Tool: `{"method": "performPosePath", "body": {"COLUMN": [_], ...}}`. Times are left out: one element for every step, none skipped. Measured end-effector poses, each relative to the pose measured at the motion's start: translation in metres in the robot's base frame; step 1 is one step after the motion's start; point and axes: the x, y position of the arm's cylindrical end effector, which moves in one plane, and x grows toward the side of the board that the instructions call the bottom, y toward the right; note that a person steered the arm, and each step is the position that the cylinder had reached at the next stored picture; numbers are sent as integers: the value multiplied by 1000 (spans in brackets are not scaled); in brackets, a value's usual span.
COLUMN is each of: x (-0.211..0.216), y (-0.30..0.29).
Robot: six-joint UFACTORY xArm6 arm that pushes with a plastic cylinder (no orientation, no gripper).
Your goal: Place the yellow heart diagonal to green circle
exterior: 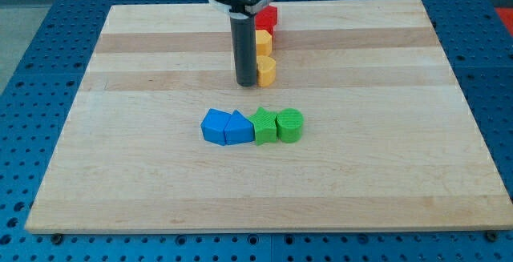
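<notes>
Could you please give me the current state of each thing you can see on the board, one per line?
My tip: on the board, just left of the nearest yellow block.
Yellow block: beside my tip, shape unclear.
Second yellow block: behind it, partly hidden.
Red block: topmost, partly hidden.
Green circle: right end of the row.
Green block: touching the circle's left.
Two blue blocks: touching, left end of the row.

A row of four touching blocks bars the middle of the wooden table (pixel 120 174): two blue blocks (pixel 215 126) (pixel 238 128), a green star-like block (pixel 264 126) and a green round block (pixel 290 125). Near the top centre, yellow (pixel 267 70) (pixel 264 40) and red (pixel 268 16) blocks stack in a column just right of my tip (pixel 245 83). Between column and row runs a bare strip.
</notes>
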Motion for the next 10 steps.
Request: {"method": "performPosePath", "body": {"x": [11,11,11,11,11,11,6,-5,-12,-13], "y": [3,15,22,22,27,40,46,46,46,46]}}
